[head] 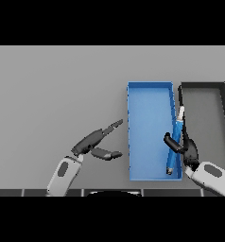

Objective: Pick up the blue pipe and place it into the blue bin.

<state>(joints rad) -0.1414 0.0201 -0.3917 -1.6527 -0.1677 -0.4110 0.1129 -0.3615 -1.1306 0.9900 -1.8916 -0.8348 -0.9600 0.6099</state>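
The blue pipe (176, 140) with a pale far tip leans along the right wall of the blue bin (150, 94), its near end down on the bin floor. My right hand (188, 150) sits at the bin's near right corner, thumb and fingers curled round the pipe's middle. My left hand (93, 142) hovers over the table left of the bin, fingers straight and pointing toward it, holding nothing.
A dark grey bin (223, 99) stands directly right of the blue bin, its left wall close to the pipe's far tip. Bare grey table stretches to the left and far side.
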